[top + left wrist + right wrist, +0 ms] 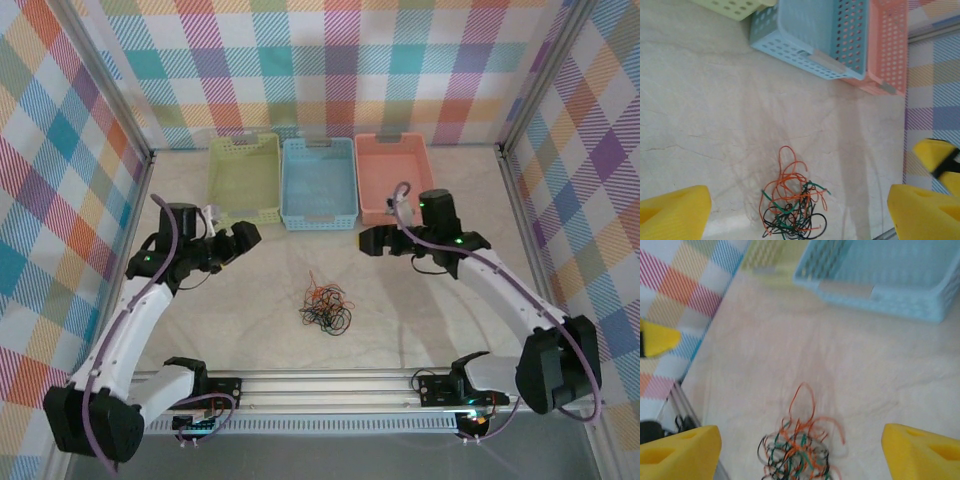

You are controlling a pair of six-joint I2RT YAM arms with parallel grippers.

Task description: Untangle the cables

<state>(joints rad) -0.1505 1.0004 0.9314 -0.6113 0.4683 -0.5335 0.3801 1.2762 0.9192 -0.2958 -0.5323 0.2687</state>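
Left gripper [243, 238]: raised over the table [230, 320] left of centre, jaws spread wide with nothing between them, in front of the green basket [245, 178]

Cables [325, 307]: one loose knot of very thin wires lying flat on the pale table, at mid-table between the two arms and well short of the baskets, touched by neither gripper

Cable colours: black and orange-red with a few green strands, the orange loops spilling out at the far side of the knot, the black coils bunched on the near side

Baskets: green, blue [318, 180] and salmon [392, 175] side by side along the back wall

Right gripper [372, 240]: raised right of centre, just in front of the salmon basket, jaws likewise wide apart and holding nothing

Top view: sets the whole scene, with both arms angled inward and the knot a small dark scribble

Left wrist view: its yellow fingers [671, 214] frame the knot [792, 210] and pick out single green and orange strands, with the basket corners beyond

Right wrist view: softer and blurred, the knot [796, 452] low between its yellow fingers [921, 452], one tall orange loop standing out
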